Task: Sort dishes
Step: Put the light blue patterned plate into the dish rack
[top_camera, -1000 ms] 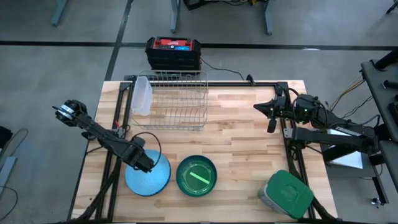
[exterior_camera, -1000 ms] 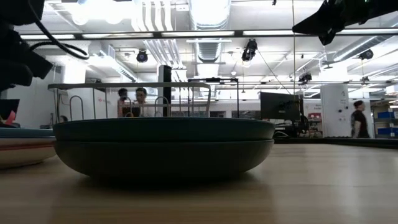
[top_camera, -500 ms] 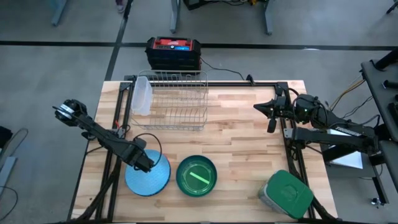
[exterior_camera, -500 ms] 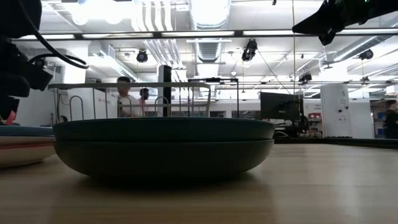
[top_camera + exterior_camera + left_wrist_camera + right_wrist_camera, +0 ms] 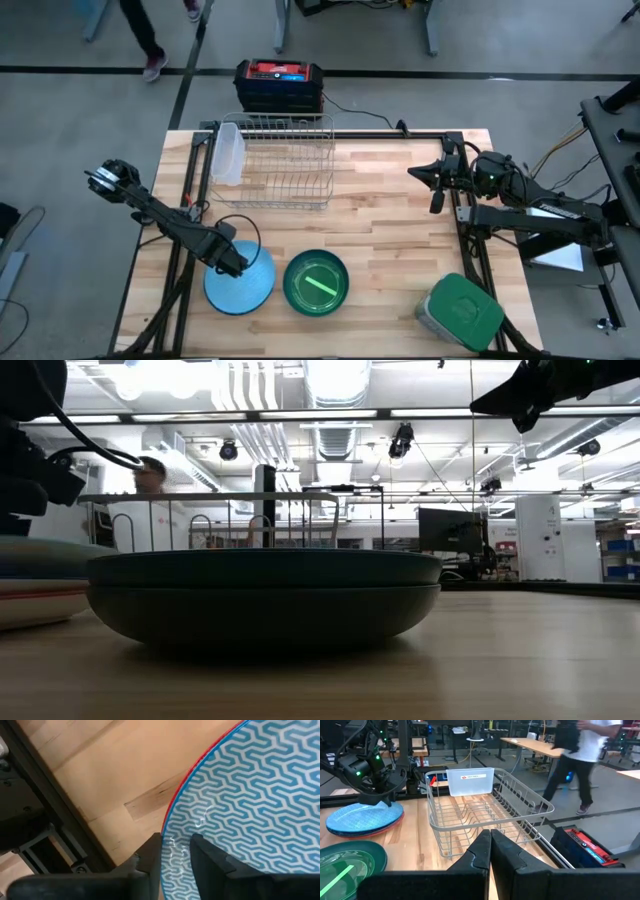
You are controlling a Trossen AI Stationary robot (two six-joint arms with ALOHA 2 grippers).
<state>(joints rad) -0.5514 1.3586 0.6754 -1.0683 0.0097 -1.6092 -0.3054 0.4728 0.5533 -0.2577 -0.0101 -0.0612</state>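
A light blue patterned plate (image 5: 245,290) (image 5: 250,795) lies on a red-rimmed plate (image 5: 183,781) at the table's near left. My left gripper (image 5: 228,258) (image 5: 176,838) points down at the blue plate's far-left rim and is shut on it. Right of this stack, dark green dishes (image 5: 316,283) (image 5: 262,595) sit nested on the wood. My right gripper (image 5: 433,185) (image 5: 490,837) hangs shut above the table's right side, holding nothing. My left gripper has the blue plate's rim (image 5: 172,831) pinched between its two fingers, at the plate's far-left side. One finger (image 5: 202,857) is on the patterned upper face and the other (image 5: 150,855) is outside the edge. The fingers come from above. The plate still lies on the stack, its gripped side raised a little.
A wire rack (image 5: 285,160) (image 5: 480,815) stands at the far middle with a white container (image 5: 228,152) at its left end. A grey box with a green lid (image 5: 460,312) sits at the near right. Bare wood lies between rack and dishes. A person walks beyond the table.
My left gripper has closed onto the blue plate's rim while moving down a little. In the low view the plate's gripped side now stands higher than before, tipped up off the stack, while the rest stays down. The right arm has kept still.
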